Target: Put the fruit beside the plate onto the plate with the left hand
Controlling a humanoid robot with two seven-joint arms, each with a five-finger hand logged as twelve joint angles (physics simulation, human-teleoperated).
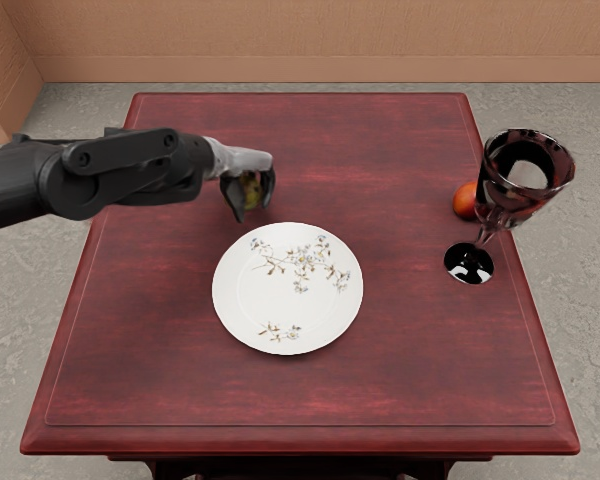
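Surface: red wooden table (pixel 180 380).
Fruit: yellowish fruit (pixel 252 187), at the plate's 11 o'clock, just outside the rim.
Left hand: left hand (pixel 244 172) clenched around the fruit.
Plate: white floral plate (pixel 230 300), mid-table.
Others: wine glass (pixel 510 185) and orange (pixel 464 201), 3 o'clock.

Soft, even light; sharp render, faint shadows.

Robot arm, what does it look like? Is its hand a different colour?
The left arm is chunky and dark grey, built of rounded segments with round joint discs. A pale grey wrist joins it to the dark-fingered left hand. No cables or markings show.
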